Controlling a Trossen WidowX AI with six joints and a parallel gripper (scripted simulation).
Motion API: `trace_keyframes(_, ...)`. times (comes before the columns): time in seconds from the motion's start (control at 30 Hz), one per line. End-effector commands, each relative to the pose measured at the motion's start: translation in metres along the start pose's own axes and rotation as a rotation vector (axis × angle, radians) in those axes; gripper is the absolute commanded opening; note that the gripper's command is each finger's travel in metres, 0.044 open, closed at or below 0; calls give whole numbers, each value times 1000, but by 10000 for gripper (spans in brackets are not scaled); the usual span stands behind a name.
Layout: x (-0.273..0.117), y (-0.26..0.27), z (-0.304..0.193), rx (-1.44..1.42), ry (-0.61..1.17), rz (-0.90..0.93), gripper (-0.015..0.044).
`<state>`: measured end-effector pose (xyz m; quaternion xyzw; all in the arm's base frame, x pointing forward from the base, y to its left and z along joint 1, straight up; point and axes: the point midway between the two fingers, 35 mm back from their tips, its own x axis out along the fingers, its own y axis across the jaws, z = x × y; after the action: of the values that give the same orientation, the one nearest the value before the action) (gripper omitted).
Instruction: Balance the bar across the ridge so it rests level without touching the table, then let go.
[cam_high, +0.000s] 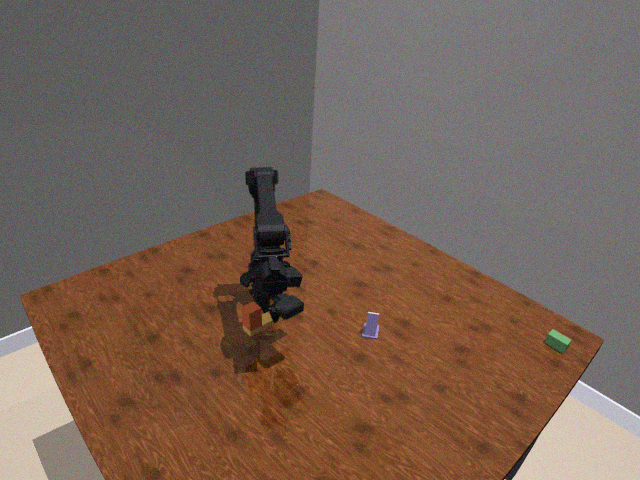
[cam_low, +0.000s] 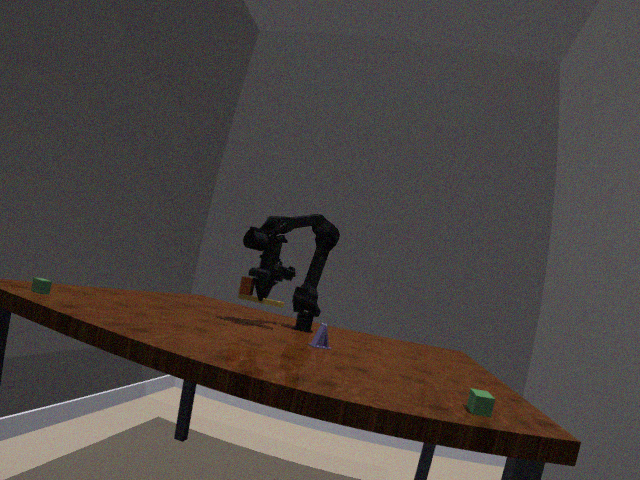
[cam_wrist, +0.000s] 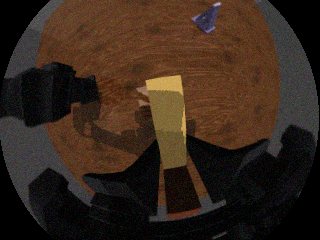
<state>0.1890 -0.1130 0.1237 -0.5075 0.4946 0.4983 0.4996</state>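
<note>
One yellow bar (cam_high: 266, 319) (cam_low: 273, 303) (cam_wrist: 169, 120) is clamped in the gripper (cam_high: 271, 311) (cam_low: 262, 298) (cam_wrist: 171, 140), whose dark fingers press on its two long sides. Lifted off the worktop (cam_high: 336, 403) (cam_low: 310, 382) (cam_wrist: 240, 90), the bar casts its shadow on the wood below, and in the exterior view a gap shows beneath it. An orange-red block (cam_high: 251, 317) (cam_low: 246, 286) (cam_wrist: 183, 214) stands upright on one end of the bar, on the far side of the fingers from the bar's long free end; in the wrist view most of its visible face is nearly black, with a strip of orange at the bottom. Above the gripper, the black arm (cam_high: 267, 206) (cam_low: 317, 258) (cam_wrist: 40, 95) bends over and runs back down to its foot on the worktop. Well apart from the bar, the purple ridge (cam_high: 371, 325) (cam_low: 321, 336) (cam_wrist: 208, 19) stands upright on the wood, a wedge narrowing to a thin top above a flat base, and the bar does not touch it. Farther out, a green block (cam_high: 558, 341) (cam_low: 480, 402) sits near a corner of the worktop, and the exterior view also shows a second green block (cam_low: 41, 285) close to the edge at the opposite side. Plain grey walls (cam_high: 465, 129) (cam_low: 387, 155) rise behind.
</note>
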Motion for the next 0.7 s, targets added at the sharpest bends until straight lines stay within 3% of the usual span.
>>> trace_keyframes(0.0,-12,0,-1,-4,8,-7,0)
trace_keyframes(0.67,-42,-14,12,-54,8,-9,0)
